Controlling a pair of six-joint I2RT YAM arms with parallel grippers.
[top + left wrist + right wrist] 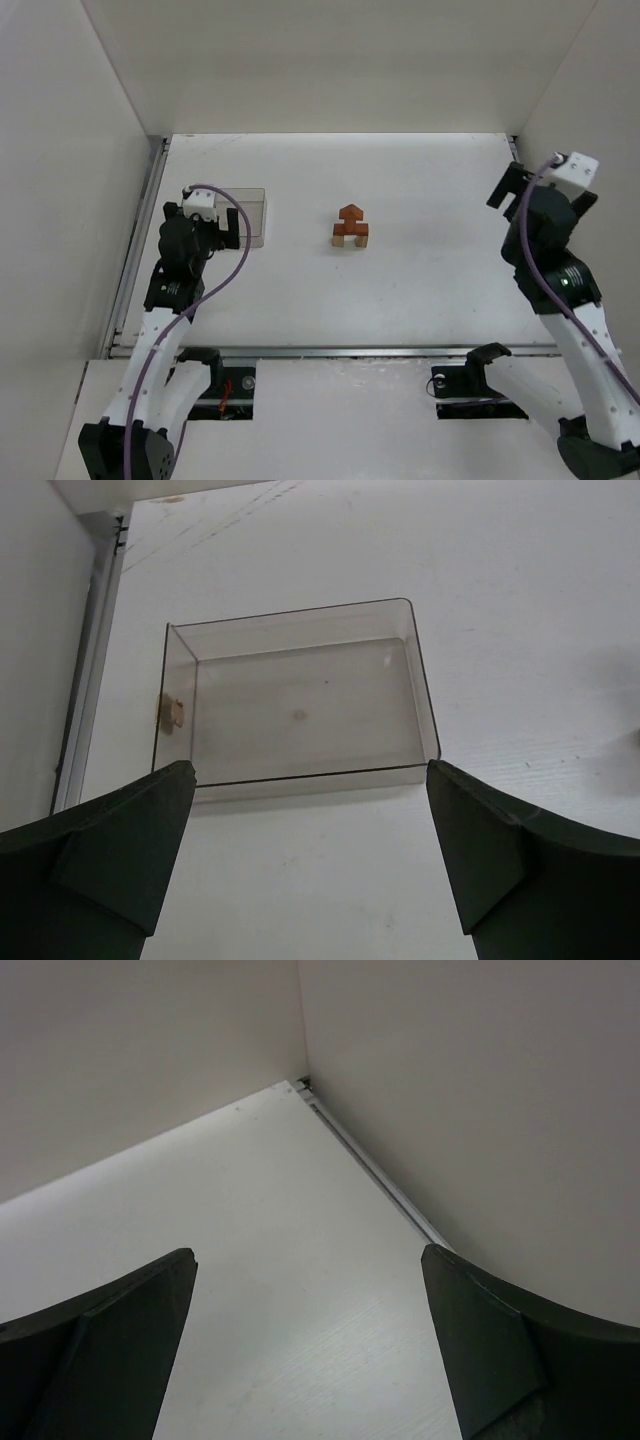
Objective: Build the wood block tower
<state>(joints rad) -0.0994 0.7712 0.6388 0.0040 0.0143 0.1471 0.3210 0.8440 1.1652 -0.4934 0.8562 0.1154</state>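
The wood block tower (350, 228) stands in the middle of the table, a small stack of reddish-brown and light tan blocks with a reddish piece on top. It shows in neither wrist view. My left gripper (222, 224) is open and empty at the left, far from the tower, just in front of a clear plastic box (252, 214). In the left wrist view the left gripper (310, 815) has its jaws wide apart over bare table. My right gripper (504, 187) is open and empty at the far right; in its own view the right gripper (308, 1305) faces the back right corner.
The clear box (300, 705) holds no blocks; a small tan reflection shows in its left wall. White walls enclose the table on the left, back and right. A metal rail (370, 1165) runs along the right wall's foot.
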